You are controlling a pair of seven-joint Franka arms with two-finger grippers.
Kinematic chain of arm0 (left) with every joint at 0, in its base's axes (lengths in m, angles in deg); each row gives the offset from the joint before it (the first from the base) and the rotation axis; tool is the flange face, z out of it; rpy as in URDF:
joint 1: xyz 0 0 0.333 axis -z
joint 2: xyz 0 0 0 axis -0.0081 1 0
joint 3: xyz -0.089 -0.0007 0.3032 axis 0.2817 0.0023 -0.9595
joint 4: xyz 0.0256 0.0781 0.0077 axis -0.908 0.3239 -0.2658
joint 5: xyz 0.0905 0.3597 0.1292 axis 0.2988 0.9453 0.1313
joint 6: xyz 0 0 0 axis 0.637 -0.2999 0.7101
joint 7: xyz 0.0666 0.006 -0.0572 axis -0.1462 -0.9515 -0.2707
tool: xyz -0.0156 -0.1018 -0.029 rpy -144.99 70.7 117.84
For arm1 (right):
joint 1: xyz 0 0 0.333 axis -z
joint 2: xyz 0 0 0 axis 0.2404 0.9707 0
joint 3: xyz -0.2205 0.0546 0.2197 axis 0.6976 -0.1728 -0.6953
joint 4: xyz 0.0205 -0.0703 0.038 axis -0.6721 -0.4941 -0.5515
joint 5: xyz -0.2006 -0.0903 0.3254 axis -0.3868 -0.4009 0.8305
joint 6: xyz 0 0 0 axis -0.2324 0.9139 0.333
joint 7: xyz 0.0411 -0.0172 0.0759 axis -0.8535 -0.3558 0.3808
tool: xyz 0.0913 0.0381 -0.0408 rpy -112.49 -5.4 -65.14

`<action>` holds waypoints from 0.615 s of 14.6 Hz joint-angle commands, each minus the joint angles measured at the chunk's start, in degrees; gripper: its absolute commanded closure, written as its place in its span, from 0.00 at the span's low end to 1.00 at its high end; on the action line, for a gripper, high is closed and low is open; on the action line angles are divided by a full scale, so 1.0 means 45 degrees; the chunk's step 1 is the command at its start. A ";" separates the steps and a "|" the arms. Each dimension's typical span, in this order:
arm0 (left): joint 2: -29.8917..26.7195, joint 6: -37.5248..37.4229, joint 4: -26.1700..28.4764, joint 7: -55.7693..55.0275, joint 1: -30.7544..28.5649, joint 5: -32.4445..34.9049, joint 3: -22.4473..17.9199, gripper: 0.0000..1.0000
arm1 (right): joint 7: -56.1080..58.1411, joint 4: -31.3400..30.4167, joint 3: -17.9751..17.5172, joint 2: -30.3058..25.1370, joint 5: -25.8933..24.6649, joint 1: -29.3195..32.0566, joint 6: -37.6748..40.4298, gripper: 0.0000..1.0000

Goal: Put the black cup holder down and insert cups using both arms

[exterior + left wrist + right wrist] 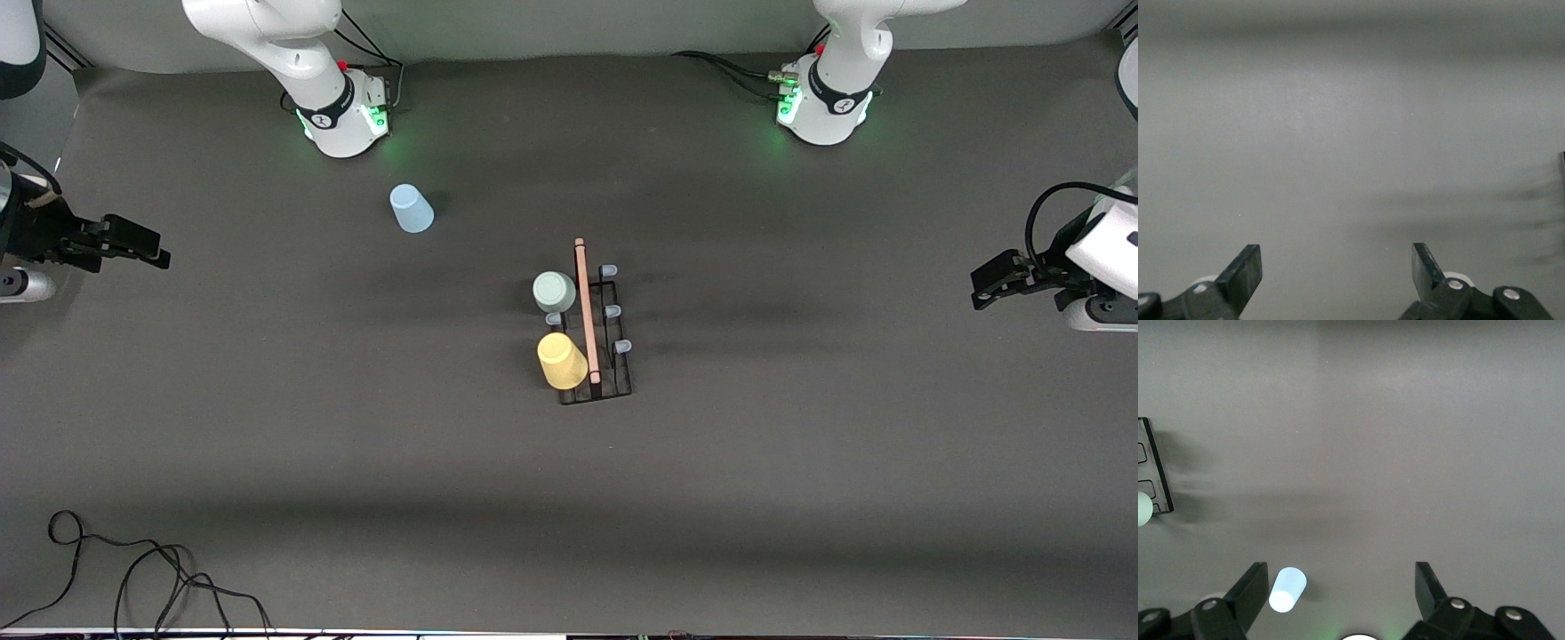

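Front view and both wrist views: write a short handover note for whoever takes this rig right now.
Left gripper: open, empty, waiting at the left arm's end of the table.
Right gripper: open, empty, at the right arm's end.
Black cup holder: mid-table.
Done: grey-green cup and yellow cup sit on its pegs, on the side toward the right arm.
Left: light blue cup stands on the table near the right arm's base; it needs a peg.

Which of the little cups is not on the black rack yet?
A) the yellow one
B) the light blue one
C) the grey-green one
B: the light blue cup stands alone on the table, near the right arm's base, while the yellow cup and the grey-green cup sit upside down on the black rack.
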 commanded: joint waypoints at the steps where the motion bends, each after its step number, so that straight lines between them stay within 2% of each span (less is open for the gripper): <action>1: 0.0080 -0.0185 -0.0249 -0.0182 0.0102 0.0041 -0.0035 0.00 | -0.0014 -0.0788 -0.0420 -0.0612 -0.0298 0.0236 -0.0522 0.01; 5: 0.0080 -0.0185 -0.0249 -0.0182 0.0102 0.0041 -0.0035 0.00 | -0.0033 -0.0652 -0.0303 -0.0475 -0.0298 0.0157 -0.0717 0.01; 8: 0.0080 -0.0185 -0.0268 -0.0182 0.0102 0.0041 -0.0035 0.00 | -0.0014 0.0731 -0.0284 0.0168 -0.0298 0.0294 -0.0524 0.00; 9: 0.0080 -0.0185 -0.0268 -0.0182 0.0102 0.0041 -0.0035 0.00 | 0.0006 0.0639 -0.0264 0.0170 -0.0298 0.0236 -0.0503 0.00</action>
